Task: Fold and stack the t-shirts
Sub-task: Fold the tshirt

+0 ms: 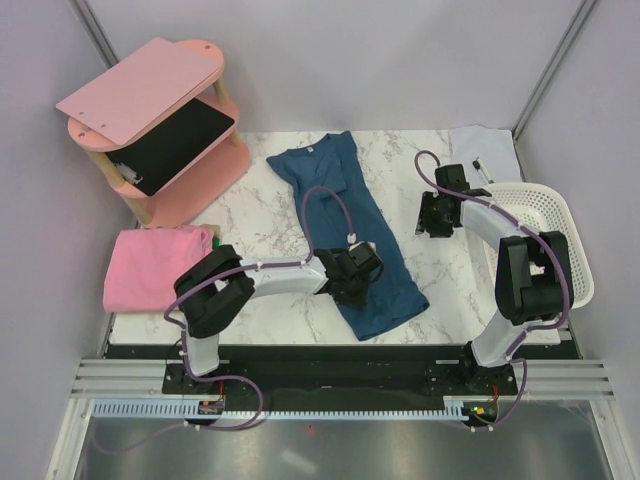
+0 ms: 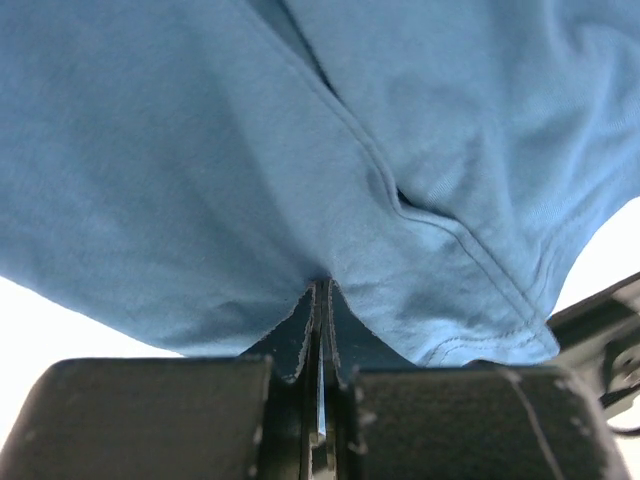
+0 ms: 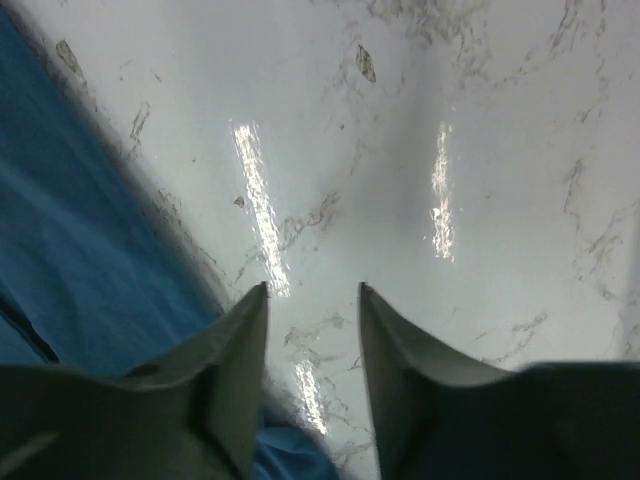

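1. The teal-blue t-shirt [image 1: 340, 200] lies on the marble table [image 1: 260, 215] as a long narrow strip, running from the far centre towards the near right. It looks folded lengthwise already, with the sleeves tucked in.
2. The left gripper [image 2: 320, 295] is clamped tight on a pinch of this shirt, on its near half. The left wrist view shows cloth squeezed between the closed jaws and draping away beyond them. I judge the pinch is meant to lift that end for a crosswise fold.
3. The right gripper [image 3: 312, 292] hovers low, just right of the shirt's right edge. Its jaws are partly apart with only bare marble between them, so it holds nothing. Being so close to the edge, it seems placed to take hold of the shirt and share the fold, though that is a guess.
4. The pink t-shirt [image 1: 150, 268] sits folded at the near left of the table, well apart from the teal one. It is probably the base of the stack, so the teal shirt would have to travel left once folded.
5. The pink shelf [image 1: 190, 170] at far left, the white basket [image 1: 560, 215] at right and the white cloth [image 1: 480, 145] at far right are all away from the fold.
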Tool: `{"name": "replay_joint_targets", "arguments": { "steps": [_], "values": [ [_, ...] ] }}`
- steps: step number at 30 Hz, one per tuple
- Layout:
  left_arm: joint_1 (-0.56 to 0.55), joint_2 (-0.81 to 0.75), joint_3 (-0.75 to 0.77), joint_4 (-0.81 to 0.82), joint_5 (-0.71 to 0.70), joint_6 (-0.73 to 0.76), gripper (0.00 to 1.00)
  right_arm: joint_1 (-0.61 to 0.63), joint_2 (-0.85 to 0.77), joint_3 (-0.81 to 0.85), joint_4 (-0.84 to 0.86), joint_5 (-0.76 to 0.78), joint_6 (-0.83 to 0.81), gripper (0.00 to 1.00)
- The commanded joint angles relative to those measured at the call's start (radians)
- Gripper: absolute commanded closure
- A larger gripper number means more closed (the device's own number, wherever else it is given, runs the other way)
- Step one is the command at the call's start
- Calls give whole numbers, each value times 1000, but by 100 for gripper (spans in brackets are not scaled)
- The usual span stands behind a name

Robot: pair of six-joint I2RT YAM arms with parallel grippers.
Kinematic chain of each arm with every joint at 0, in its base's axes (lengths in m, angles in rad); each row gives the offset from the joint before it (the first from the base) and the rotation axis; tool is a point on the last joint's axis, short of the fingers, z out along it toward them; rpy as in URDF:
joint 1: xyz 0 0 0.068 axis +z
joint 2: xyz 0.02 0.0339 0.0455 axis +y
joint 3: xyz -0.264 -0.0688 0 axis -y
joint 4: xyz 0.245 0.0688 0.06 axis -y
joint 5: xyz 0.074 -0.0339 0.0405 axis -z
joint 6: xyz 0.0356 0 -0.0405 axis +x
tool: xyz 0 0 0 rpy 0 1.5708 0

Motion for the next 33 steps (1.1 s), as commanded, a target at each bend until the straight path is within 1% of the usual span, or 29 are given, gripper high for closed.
{"name": "replay_joint_targets", "arguments": {
  "steps": [1,2,3,5,6,8,10,11,13,16,17,19,20,21,23,24,25,26,27,28,29,30,31,32,33],
  "values": [
    [-2,-69,-98,-138,-8,-51,98,2,-52,-40,54,-55,-27,40],
    [-2,-106,-130,-164,-16,-51,98,3,-47,-43,65,-85,-25,34],
    [-2,-129,-148,-176,-33,-53,98,8,-38,-45,88,-101,-27,24],
    [-2,-198,-197,-227,-73,-57,98,20,-7,-39,105,-119,-27,16],
    [-2,-221,-211,-251,-85,-62,98,40,5,-22,125,-134,-27,8],
    [-3,-296,-251,-300,-111,-69,98,66,48,16,157,-151,-19,7],
    [-2,-348,-280,-331,-129,-77,98,110,105,58,182,-187,-11,9],
    [-2,-394,-288,-345,-142,-79,98,141,126,108,204,-191,-8,11],
    [-2,-446,-300,-371,-162,-79,98,167,183,159,235,-194,-4,16],
    [-4,-544,-299,-387,-209,-69,98,193,259,259,309,-193,18,40],
    [-4,-574,-296,-387,-231,-68,98,195,279,306,341,-197,33,62],
    [-4,-647,-290,-390,-260,-63,89,193,339,361,353,-190,36,81],
    [-4,-670,-290,-391,-290,-63,80,193,358,403,384,-191,38,95],
    [-4,-711,-293,-391,-304,-62,73,193,390,424,393,-188,39,100],
    [-2,-736,-291,-402,-346,-59,62,195,427,489,436,-202,39,100],
    [-2,-747,-291,-405,-356,-57,56,199,471,518,438,-200,38,100],
    [-2,-759,-288,-423,-370,-60,52,201,500,553,436,-200,33,100],
    [-2,-766,-286,-430,-393,-63,47,209,532,640,415,-196,30,100],
    [-2,-769,-288,-436,-401,-68,34,210,609,697,391,-193,19,100],
    [-2,-770,-289,-437,-409,-72,29,213,650,757,366,-196,16,100],
    [-2,-772,-290,-443,-413,-74,25,218,690,877,319,-211,13,100],
    [-2,-773,-291,-445,-418,-77,21,222,759,930,295,-208,12,100],
    [-2,-770,-291,-446,-419,-82,20,227,787,975,283,-198,10,100],
    [-2,-766,-291,-454,-424,-83,18,236,833,1054,256,-175,3,100],
    [-2,-764,-293,-457,-424,-91,18,238,850,1085,243,-153,-2,100]
  ]
}}
